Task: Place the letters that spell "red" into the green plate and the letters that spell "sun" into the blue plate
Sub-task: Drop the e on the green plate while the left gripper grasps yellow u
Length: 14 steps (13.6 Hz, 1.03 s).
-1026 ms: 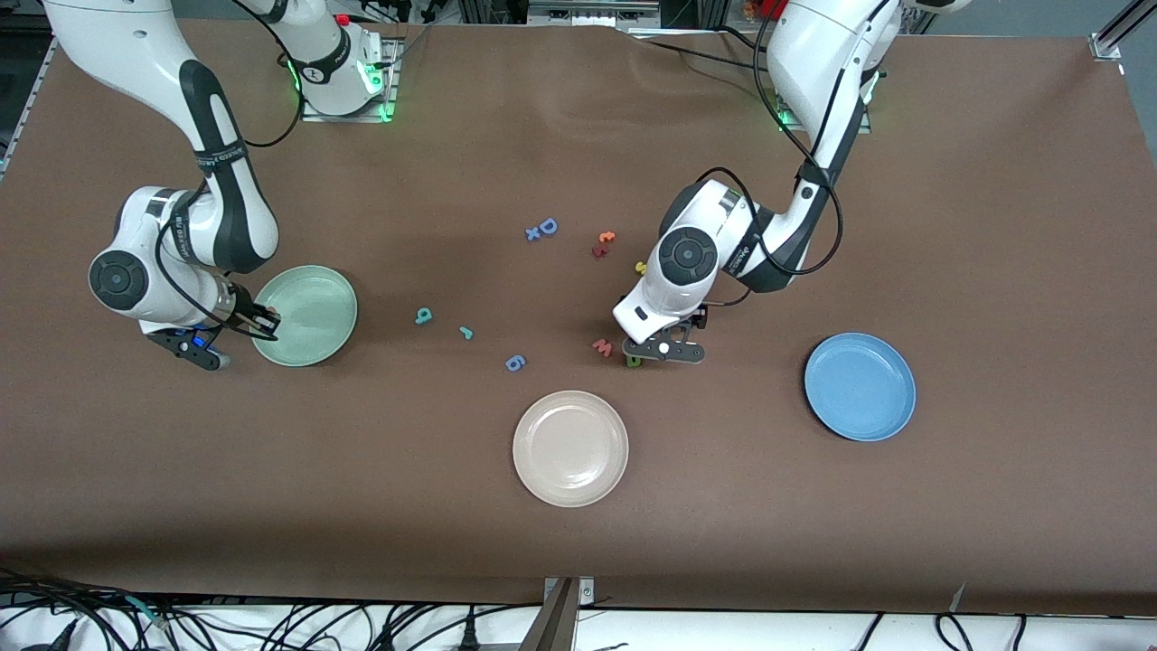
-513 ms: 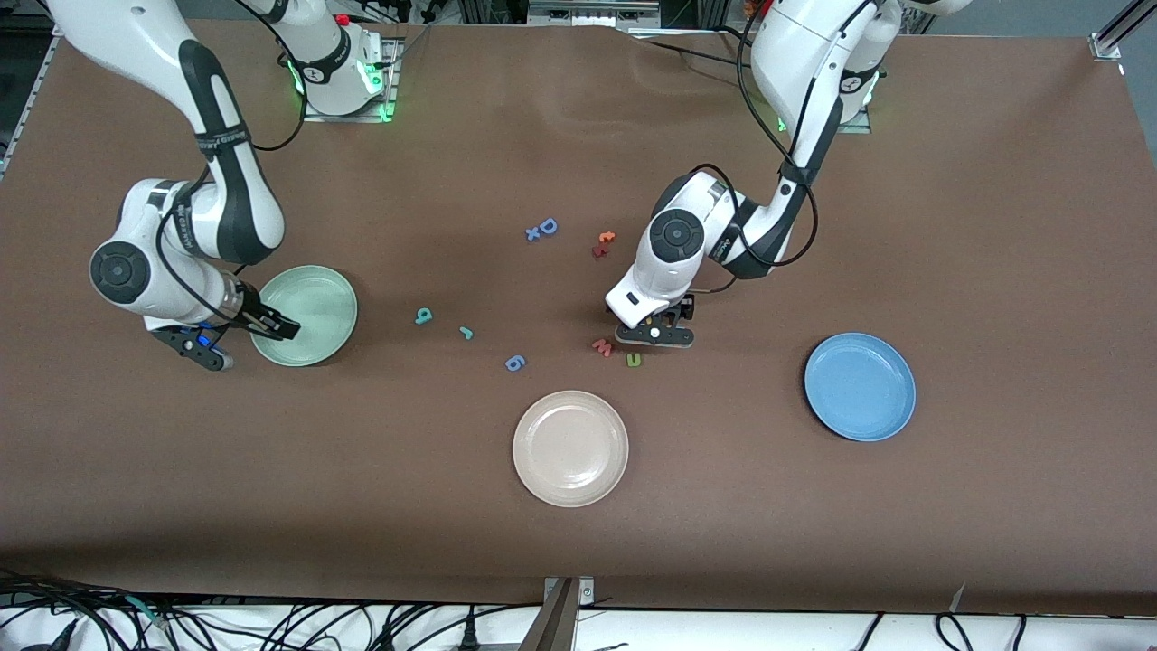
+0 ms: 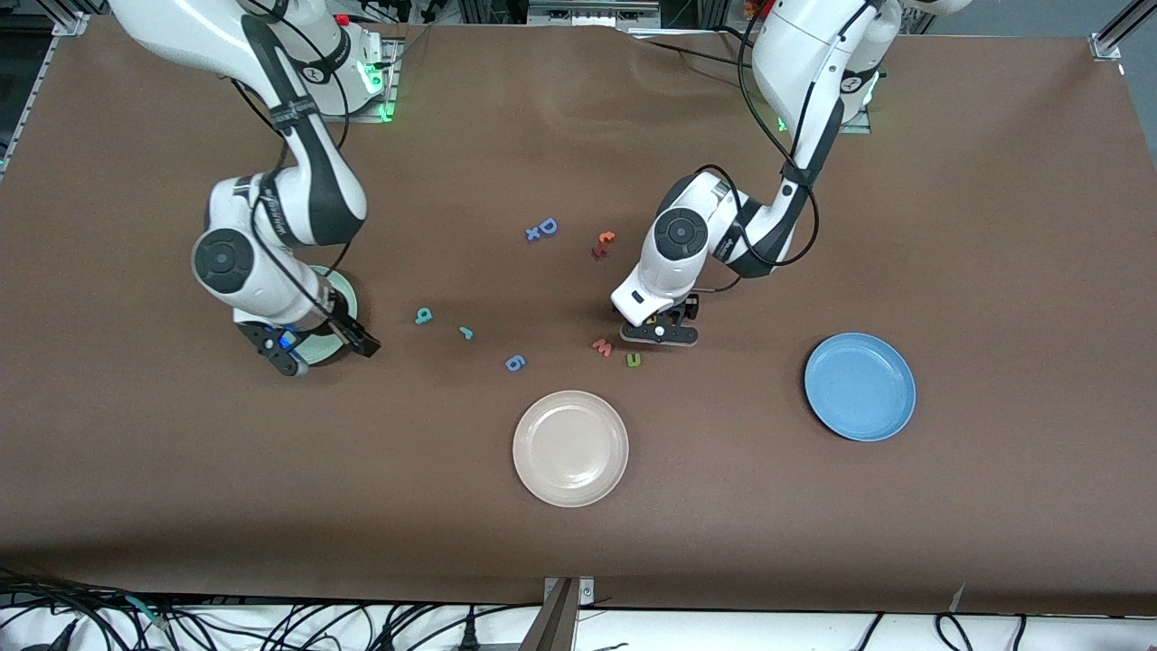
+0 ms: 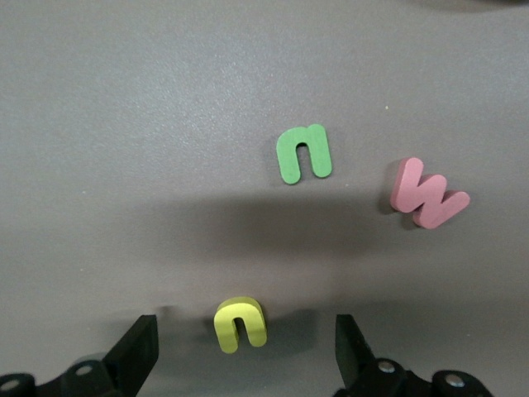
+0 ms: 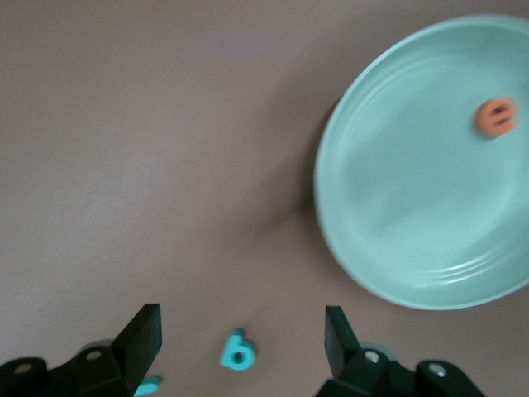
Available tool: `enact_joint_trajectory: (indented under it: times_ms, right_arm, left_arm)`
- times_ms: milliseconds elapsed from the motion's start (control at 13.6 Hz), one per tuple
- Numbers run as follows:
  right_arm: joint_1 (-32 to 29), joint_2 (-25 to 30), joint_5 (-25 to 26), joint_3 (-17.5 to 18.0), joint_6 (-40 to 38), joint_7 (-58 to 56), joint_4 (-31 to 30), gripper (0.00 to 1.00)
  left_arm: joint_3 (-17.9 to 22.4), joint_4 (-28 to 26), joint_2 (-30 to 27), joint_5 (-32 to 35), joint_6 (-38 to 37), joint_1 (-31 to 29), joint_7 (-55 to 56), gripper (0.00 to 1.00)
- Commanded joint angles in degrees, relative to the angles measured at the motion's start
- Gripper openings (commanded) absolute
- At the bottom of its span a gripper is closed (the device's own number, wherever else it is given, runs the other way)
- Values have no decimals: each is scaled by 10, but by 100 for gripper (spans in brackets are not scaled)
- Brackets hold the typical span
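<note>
The green plate [image 5: 413, 207] holds the orange "e" [image 5: 496, 117]; in the front view my right arm hides most of the green plate [image 3: 347, 306]. My right gripper [image 3: 321, 349] hangs open and empty over that plate's rim, on the side toward the teal "d" [image 3: 423, 316] and the teal "r" [image 3: 466, 333]. My left gripper [image 4: 245, 351] is open low over the table, with the yellow arch [image 4: 240, 324] between its fingers, untouched. The dark green arch [image 3: 634, 360] and the pink "w" [image 3: 602, 346] lie just nearer the camera. The blue plate [image 3: 860, 386] is empty.
A beige-white plate [image 3: 570, 448] sits nearest the camera at mid-table. A blue "g" [image 3: 514, 363] lies between it and the teal letters. A blue "D" [image 3: 546, 226] and small orange-red letters [image 3: 604, 242] lie farther back.
My right gripper opened, left the orange "e" in the green plate and swung toward the teal letters. My left gripper came down over the yellow arch.
</note>
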<state>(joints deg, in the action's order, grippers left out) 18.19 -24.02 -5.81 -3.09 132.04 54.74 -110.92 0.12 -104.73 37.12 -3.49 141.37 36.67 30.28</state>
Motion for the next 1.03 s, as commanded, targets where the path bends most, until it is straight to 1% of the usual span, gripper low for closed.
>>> enact_joint_trajectory:
  times_ms: [0, 73, 220, 440, 513, 660, 733, 807, 953]
  right_arm:
    - [-4, -43, -6, 25, 37, 46, 18, 88]
    - [2, -54, -6, 33, 52, 66, 18, 88]
    - [25, -72, -5, 34, 70, 106, 18, 88]
    - [39, -77, -6, 34, 71, 117, 12, 87]
    - [40, -79, -6, 34, 71, 122, 8, 87]
    - [44, -79, -6, 34, 71, 124, -9, 87]
    - [45, -77, -6, 34, 71, 123, -18, 87]
    - [45, -74, -6, 34, 71, 123, -27, 87]
    - [45, -58, -6, 35, 72, 122, -49, 87]
  left_arm:
    - [3, -21, -20, 16, 7, 2, 13, 90]
    - [4, -20, -20, 16, 8, 2, 13, 90]
    - [4, -20, -19, 16, 8, 2, 16, 88]
    - [4, -21, -15, 16, 16, 2, 22, 78]
    - [3, -21, -15, 16, 16, 2, 22, 72]
    - [3, -21, -14, 16, 17, 2, 22, 64]
    - [3, -20, -13, 16, 18, 2, 25, 58]
    - [3, -21, -13, 16, 23, 2, 28, 55]
    - [3, -21, -13, 16, 23, 2, 28, 44]
